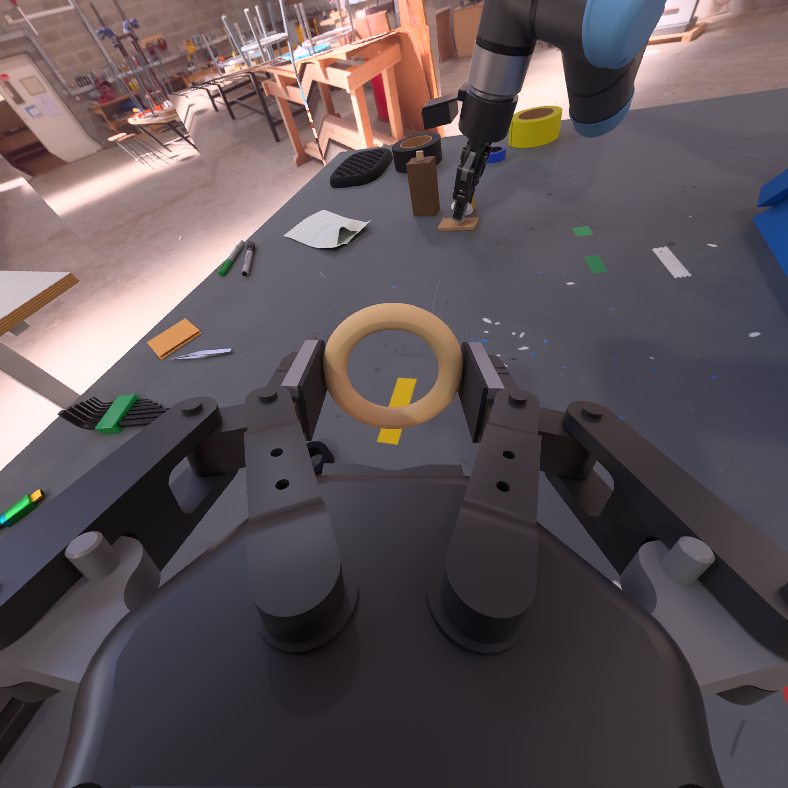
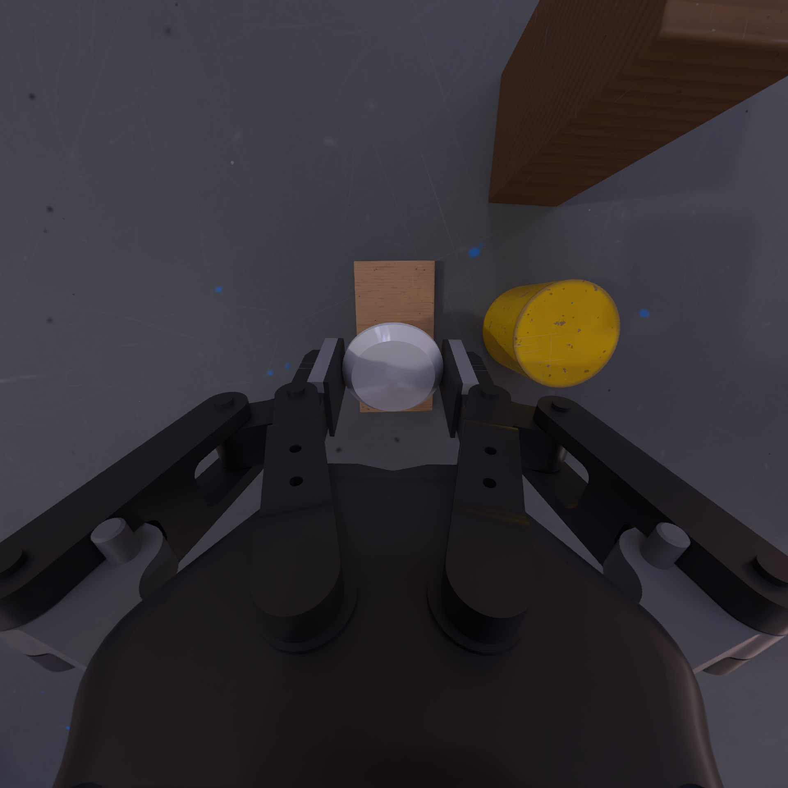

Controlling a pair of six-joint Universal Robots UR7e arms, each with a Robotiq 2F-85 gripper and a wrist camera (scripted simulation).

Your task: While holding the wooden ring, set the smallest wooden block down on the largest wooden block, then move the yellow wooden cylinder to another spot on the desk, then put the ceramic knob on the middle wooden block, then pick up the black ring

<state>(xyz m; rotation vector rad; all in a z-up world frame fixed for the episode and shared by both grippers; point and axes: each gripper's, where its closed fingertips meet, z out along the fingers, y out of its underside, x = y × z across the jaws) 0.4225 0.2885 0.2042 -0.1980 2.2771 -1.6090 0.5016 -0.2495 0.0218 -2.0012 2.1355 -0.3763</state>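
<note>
Paint-flecked grey desk [image 1: 554,298] amid a workshop of wooden benches [image 1: 341,72].

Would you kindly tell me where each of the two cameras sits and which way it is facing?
Left wrist view: on the left gripper, looking across the desk; its fingers clamp the wooden ring, with the right arm beyond.
Right wrist view: on the right gripper, looking straight down; its fingers flank the ceramic knob over the middle wooden block.
Shared: the middle wooden block, the largest wooden block and the right gripper.
</note>
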